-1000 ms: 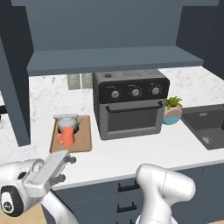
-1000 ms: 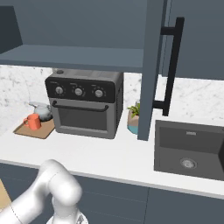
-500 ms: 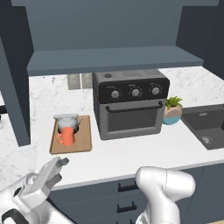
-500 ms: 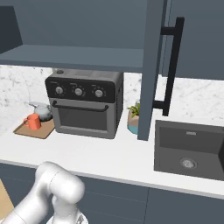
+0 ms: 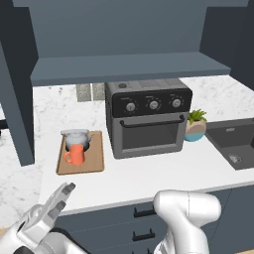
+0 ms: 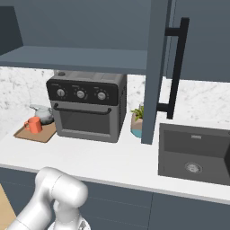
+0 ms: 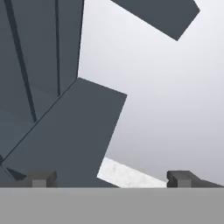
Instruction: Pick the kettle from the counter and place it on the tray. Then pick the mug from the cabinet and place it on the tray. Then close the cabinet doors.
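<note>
The jaws stand fully apart with nothing between them: in the hand view the two-finger gripper (image 7: 109, 178) shows its dark tips wide at the bottom, looking up past a dark blue-grey panel and a sliver of the white marble-patterned wall (image 7: 124, 174). In the left base view the gripper (image 5: 58, 202) sits low at the left, in front of the counter edge (image 5: 149, 178) and well apart from anything it might grasp. Over the last second it has dropped lower and further left in that view, while the scene behind has stayed put, so the arm has moved and not the base. Beyond it, the flat rectangular light-brown wooden tray (image 5: 94, 158) lies on the counter left of a dark countertop oven (image 5: 148, 124), and it carries both the small squat silvery-grey metal kettle (image 5: 75, 136) and, just in front, the small plain orange mug (image 5: 75, 154). So both placements look done. What remains is the dark blue-grey wall cabinet (image 5: 124, 67), whose doors hang open: the left door (image 5: 17, 104) beside the tray, the right door (image 6: 153, 72) with its long black bar handle (image 6: 176, 67). The arm's swing probably heads for the left door.
</note>
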{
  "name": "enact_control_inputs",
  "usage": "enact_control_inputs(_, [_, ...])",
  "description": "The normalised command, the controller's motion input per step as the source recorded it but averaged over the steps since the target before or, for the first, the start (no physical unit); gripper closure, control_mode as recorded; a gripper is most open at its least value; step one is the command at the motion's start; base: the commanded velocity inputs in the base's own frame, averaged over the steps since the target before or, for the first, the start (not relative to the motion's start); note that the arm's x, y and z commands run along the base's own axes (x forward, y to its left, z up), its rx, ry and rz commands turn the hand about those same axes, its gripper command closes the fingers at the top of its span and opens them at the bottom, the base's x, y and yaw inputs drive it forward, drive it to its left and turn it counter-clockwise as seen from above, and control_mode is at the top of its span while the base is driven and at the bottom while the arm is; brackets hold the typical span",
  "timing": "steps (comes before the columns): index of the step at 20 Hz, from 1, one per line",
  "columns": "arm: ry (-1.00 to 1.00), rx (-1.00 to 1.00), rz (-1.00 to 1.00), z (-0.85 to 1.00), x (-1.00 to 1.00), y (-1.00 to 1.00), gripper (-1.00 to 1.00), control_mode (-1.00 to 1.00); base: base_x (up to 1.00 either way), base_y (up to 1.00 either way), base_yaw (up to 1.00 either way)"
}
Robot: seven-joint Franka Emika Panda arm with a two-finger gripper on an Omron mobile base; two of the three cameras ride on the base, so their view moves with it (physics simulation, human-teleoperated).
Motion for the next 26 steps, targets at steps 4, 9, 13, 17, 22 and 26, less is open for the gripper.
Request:
enact_control_inputs(4, [0.12,-0.15,0.0,-0.04,0.1,0.29,-1.0,-1.0,0.0,0.0,0.0])
enact_control_inputs(9, [0.06,-0.13,0.0,-0.06,0.04,0.26,-1.0,-1.0,0.0,0.0,0.0])
enact_control_inputs(13, [0.14,-0.13,0.0,0.0,0.26,0.36,-1.0,-1.0,0.0,0.0,0.0])
enact_control_inputs(17, [0.21,-0.1,0.0,0.04,0.3,0.3,-1.0,-1.0,0.0,0.0,0.0])
enact_control_inputs(22, [0.29,-0.1,0.0,0.16,0.25,0.28,-1.0,-1.0,0.0,0.0,0.0])
enact_control_inputs(26, [0.28,-0.12,0.01,0.14,0.2,0.33,-1.0,-1.0,0.0,0.0,0.0])
